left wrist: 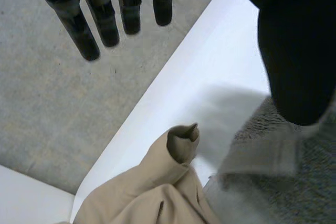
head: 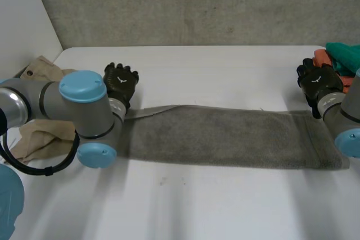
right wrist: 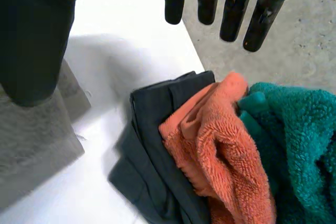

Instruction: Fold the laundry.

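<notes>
Head view: the grey towel (head: 225, 136) lies pulled out long across the white table (head: 214, 212). The left hand (head: 121, 81) is at one short end and the right hand (head: 319, 82) at the other, set up, I'd say, to take both ends and bring them together. The beige garment (head: 39, 71) at the left edge and the bright pile (head: 340, 54) at the far right corner look parked out of the way.

Left wrist view: the fingers (left wrist: 105, 24) are straight and spread, holding nothing. The thumb (left wrist: 296, 61) hangs right at the towel's hem, though I can't tell whether it touches. The beige garment bunches up just beside that corner.

Right wrist view: same story here, fingers (right wrist: 231, 14) straight and empty, thumb (right wrist: 31, 40) above the towel's corner. A dark garment (right wrist: 152, 129), an orange cloth (right wrist: 210, 145) and a teal cloth (right wrist: 294, 145) are heaped close by.

The tabletop is smooth and bare in front, and grey floor (head: 197, 4) lies beyond its far edge.
</notes>
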### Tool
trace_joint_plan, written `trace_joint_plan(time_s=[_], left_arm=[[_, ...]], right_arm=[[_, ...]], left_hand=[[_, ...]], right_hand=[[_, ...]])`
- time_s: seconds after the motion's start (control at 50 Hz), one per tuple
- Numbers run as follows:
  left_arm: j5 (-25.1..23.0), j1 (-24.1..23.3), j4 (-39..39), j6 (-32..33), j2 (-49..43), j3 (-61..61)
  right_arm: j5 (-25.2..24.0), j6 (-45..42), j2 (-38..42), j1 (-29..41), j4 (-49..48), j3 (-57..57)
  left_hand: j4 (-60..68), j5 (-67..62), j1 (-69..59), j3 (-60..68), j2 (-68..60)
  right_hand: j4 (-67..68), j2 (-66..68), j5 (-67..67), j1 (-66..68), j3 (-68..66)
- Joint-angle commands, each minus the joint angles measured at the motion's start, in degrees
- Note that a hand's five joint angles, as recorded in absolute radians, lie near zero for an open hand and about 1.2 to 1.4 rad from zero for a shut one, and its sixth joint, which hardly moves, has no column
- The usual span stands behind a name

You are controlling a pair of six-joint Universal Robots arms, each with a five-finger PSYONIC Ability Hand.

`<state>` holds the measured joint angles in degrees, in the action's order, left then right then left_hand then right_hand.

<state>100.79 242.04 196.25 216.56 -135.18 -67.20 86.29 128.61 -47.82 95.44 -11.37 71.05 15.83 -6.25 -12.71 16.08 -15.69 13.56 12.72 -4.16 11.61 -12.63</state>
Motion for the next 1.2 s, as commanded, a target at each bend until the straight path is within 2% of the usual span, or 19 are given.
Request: trace_joint_plan(time_s=[0.02, 0.12, 0.24, 0.38, 0.5, 0.66, 0.68, 0.7, 0.72, 0.84, 0.92, 1.04, 1.12, 1.2], left_arm=[[0.28, -2.1, -0.08, 0.18, 6.5, -5.48], [-0.07, -2.27, 0.01, -0.26, 13.18, -11.71], [-0.25, -2.36, 0.1, -1.58, 20.48, -19.71], [-0.34, -2.36, 0.36, -3.86, 22.95, -24.29], [-0.34, -2.36, 0.36, -4.04, 22.77, -24.65], [-0.34, -2.62, 0.36, -4.04, 22.68, -24.82], [-0.34, -2.62, 0.36, -4.13, 22.68, -24.82], [-0.34, -2.62, 0.36, -4.04, 22.77, -24.91], [-0.34, -2.62, 0.28, -4.04, 22.77, -24.91], [-0.34, -2.62, 0.19, -4.04, 23.38, -24.91], [-0.42, -2.54, 0.19, -4.04, 24.88, -25.0], [-0.51, -2.19, 0.19, -4.04, 28.04, -26.93], [-0.51, -2.01, 0.19, -4.04, 29.45, -28.07], [-0.51, -1.66, 0.19, -4.13, 30.41, -28.95]], right_arm=[[-2.52, 6.91, -9.2, -0.34, 2.49, 8.92], [-9.02, 10.25, -17.29, -3.06, 6.79, 16.48], [-16.76, 10.61, -25.21, -12.02, 13.21, 25.45], [-23.61, 9.56, -25.65, -18.79, 13.04, 31.95], [-26.87, 8.67, -22.59, -20.47, 9.18, 32.93], [-26.52, 6.57, -16.16, -20.38, 5.57, 31.96], [-26.44, 6.22, -15.64, -20.38, 5.39, 31.88], [-26.17, 5.34, -14.85, -20.47, 5.22, 31.44], [-25.82, 5.16, -14.75, -20.55, 5.13, 31.17], [-19.42, 3.76, -15.45, -25.02, 3.03, 30.12], [-17.22, -1.15, -16.59, -28.01, 1.18, 29.24], [-16.68, -7.05, -19.67, -30.67, 1.0, 28.01], [-17.65, -6.1, -23.53, -24.27, 0.74, 27.66], [-17.82, -2.24, -25.82, -12.32, -1.19, 26.43]], left_hand=[[-5.83, 6.25, 2.71, -6.08, 5.69], [-5.83, 6.25, 2.71, -6.08, 5.69], [-5.83, 6.25, 2.71, -6.08, 5.69], [-5.83, 6.25, 2.71, -6.08, 5.69], [-5.83, 6.25, 2.71, -6.08, 5.69], [-5.83, 6.25, 2.71, -6.08, 5.69], [-5.83, 6.25, 2.71, -6.08, 5.69], [-5.83, 6.25, 2.71, -6.08, 5.69], [-5.83, 6.25, 2.71, -6.08, 5.69], [-5.83, 6.25, 2.71, -6.08, 5.69], [-5.83, 6.25, 2.71, -6.08, 5.69], [-5.83, 6.25, 2.71, -6.08, 5.69], [-5.83, 6.25, 2.71, -6.08, 5.69], [-5.83, 6.25, 2.71, -6.08, 5.69]], right_hand=[[-3.56, -2.72, 4.16, -1.61, 2.63], [-3.56, -2.72, 4.16, -1.61, 2.63], [-3.56, -2.72, 4.16, -1.61, 2.63], [0.54, 1.38, 0.06, 2.49, -1.47], [5.93, 6.77, -5.33, 7.87, -6.86], [22.56, 23.41, -21.96, 24.51, -23.49], [31.76, 32.6, -31.15, 33.7, -32.69], [59.99, 60.83, -59.39, 61.94, -60.92], [66.38, 67.22, -65.77, 68.32, -67.31], [66.44, 67.28, -65.84, 68.39, -67.37], [66.44, 67.28, -65.84, 68.39, -67.37], [66.44, 67.28, -65.84, 68.39, -67.37], [66.44, 67.28, -65.84, 68.39, -67.37], [66.44, 67.28, -65.84, 68.39, -67.37]])
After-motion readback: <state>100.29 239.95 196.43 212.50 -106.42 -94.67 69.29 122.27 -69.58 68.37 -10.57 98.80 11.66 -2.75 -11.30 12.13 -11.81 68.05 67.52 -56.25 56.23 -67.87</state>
